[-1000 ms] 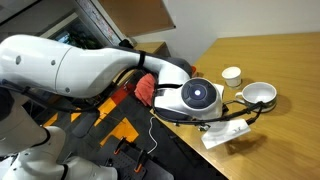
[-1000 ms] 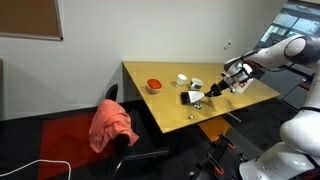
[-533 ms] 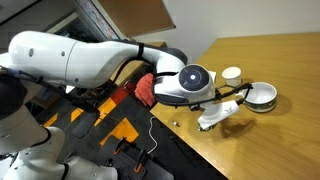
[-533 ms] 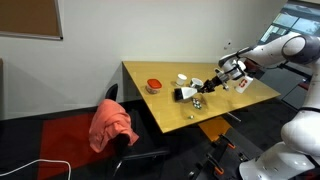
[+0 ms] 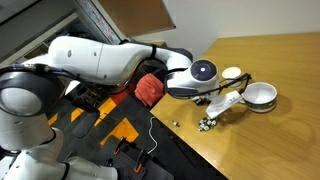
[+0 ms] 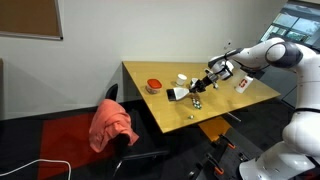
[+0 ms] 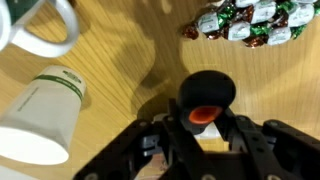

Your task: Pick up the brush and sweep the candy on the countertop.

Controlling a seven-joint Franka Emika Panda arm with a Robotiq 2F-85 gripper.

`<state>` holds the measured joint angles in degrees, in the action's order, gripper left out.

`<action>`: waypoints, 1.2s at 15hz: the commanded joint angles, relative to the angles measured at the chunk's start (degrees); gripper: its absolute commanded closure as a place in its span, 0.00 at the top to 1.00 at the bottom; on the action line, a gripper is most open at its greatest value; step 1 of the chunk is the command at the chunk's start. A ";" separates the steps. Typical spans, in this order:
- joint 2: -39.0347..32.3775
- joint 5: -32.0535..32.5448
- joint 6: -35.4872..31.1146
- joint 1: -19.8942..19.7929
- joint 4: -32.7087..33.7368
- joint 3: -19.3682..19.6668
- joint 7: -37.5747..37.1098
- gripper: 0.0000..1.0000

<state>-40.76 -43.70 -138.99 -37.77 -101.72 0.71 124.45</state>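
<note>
Gripper [image 7: 204, 136] is clamped on the brush [image 7: 204, 100]; the orange-red handle tip sits between the jaws. In the wrist view the handle shows end-on and the white head is hidden behind it.

Brush axis: in an exterior view it slants from the gripper down to the white head [image 5: 228, 102], low over the countertop [image 5: 290, 60]. Can't tell if the head touches the wood.

Key relation: the candy [image 7: 250, 22] is bunched ahead of the gripper and off to one side of the handle line. In an exterior view the candy [image 5: 207, 124] lies near the dark front edge, just beside the head. The brush is probably about to be let go.

Only the wrist view shows the wrappers clearly. It also shows a paper cup [image 7: 42, 112] and a white mug [image 7: 40, 25] on the opposite side. Only the exterior views show the head.
</note>
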 commanded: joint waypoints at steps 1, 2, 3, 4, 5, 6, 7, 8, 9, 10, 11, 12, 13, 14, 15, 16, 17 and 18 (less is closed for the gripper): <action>-5.84 2.27 1.08 0.19 7.59 1.10 -1.41 0.14; -7.31 2.98 1.27 0.00 9.23 1.28 -1.89 0.14; -8.40 3.46 1.17 -0.19 10.39 1.43 -2.20 0.14; -9.68 4.20 1.16 -0.41 11.77 1.51 -2.49 0.14; -10.56 4.81 1.24 -0.69 12.78 1.48 -2.73 0.14; -11.44 5.56 1.09 -0.90 13.68 1.47 -3.07 0.14; -12.10 6.37 1.07 -1.09 14.40 1.37 -3.56 0.14; -12.52 7.37 0.67 -1.11 14.69 1.30 -4.22 0.14; -12.75 8.21 0.93 -1.21 14.82 1.16 -4.92 0.18; -12.60 9.25 0.61 -1.20 14.31 1.02 -5.35 0.64; -11.85 10.23 -0.08 -1.17 12.94 0.83 -5.43 0.66; -11.15 11.12 -0.81 -1.09 11.76 0.73 -5.45 0.72; -9.48 11.78 -1.41 -1.25 9.51 0.39 -4.74 0.79; -8.17 12.35 -1.72 -1.44 7.84 0.11 -4.30 0.87; -5.54 12.81 -2.97 -1.28 4.32 0.18 -3.76 0.94; -3.72 13.62 -3.84 -1.09 1.93 0.38 -3.90 1.00; -1.06 14.43 -4.94 -0.95 -1.52 0.55 -3.88 1.00; 0.80 14.93 -6.10 -0.96 -3.81 0.53 -4.12 1.00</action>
<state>-49.08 -31.03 -141.19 -38.88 -94.36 1.57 120.94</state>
